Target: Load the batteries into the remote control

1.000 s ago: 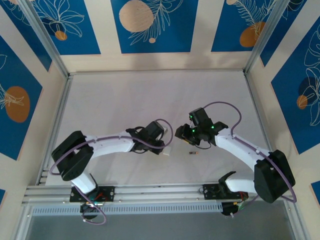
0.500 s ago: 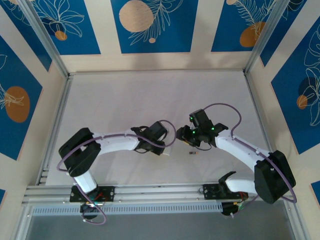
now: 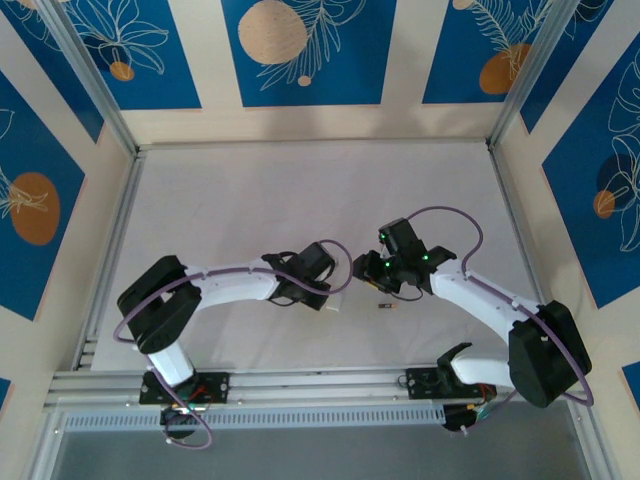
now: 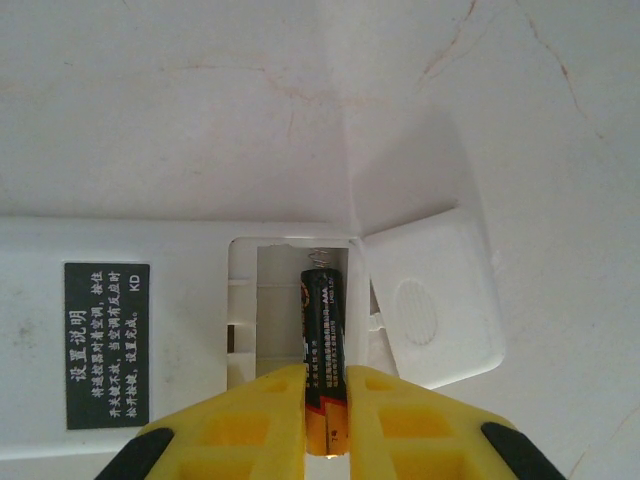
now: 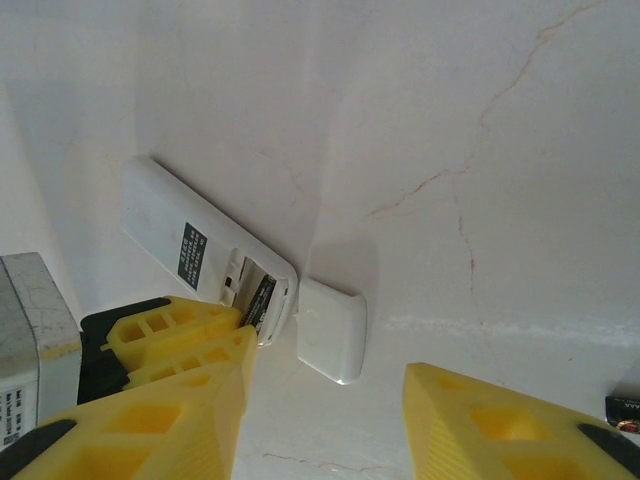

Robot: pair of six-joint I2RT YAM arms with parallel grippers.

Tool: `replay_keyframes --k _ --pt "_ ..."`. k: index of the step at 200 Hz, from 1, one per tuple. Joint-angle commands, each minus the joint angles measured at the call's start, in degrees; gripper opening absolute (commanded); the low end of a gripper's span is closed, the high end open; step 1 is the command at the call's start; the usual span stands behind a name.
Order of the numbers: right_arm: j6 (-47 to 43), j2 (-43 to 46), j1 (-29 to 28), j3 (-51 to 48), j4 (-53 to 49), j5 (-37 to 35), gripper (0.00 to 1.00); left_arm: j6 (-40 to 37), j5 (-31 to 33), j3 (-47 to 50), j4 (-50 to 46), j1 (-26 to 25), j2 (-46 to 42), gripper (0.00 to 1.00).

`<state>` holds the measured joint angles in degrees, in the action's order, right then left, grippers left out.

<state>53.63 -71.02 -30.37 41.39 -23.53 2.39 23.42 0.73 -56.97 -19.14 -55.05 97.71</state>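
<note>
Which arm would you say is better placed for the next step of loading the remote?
Left. The left gripper is shut on a battery whose far end sits in the open compartment of the remote control, so it probably only needs pressing in. The right gripper is open, near the loose battery.

Open tabletop (image 3: 300,190) stretches across the far side. At centre, the left end effector (image 4: 325,385), clamped on a battery (image 4: 323,320), and the gaping right end effector (image 5: 325,400) crowd the remote control (image 4: 150,300); a loose cover (image 4: 435,305) lies just beside it, a spare battery (image 3: 385,306) to its right.
</note>
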Motion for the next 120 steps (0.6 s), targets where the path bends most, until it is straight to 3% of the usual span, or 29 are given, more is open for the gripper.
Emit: replay_keyframes --k 1,120 --pt "0.5 0.7 -0.4 -1.3 0.3 1.3 0.47 -0.8 0.6 -1.7 -2.4 -0.6 -0.4 0.15" --pt "0.1 -4.6 -3.6 0.5 3.0 1.5 0.47 -0.5 -0.4 -1.7 -1.5 -0.8 -0.2 0.16"
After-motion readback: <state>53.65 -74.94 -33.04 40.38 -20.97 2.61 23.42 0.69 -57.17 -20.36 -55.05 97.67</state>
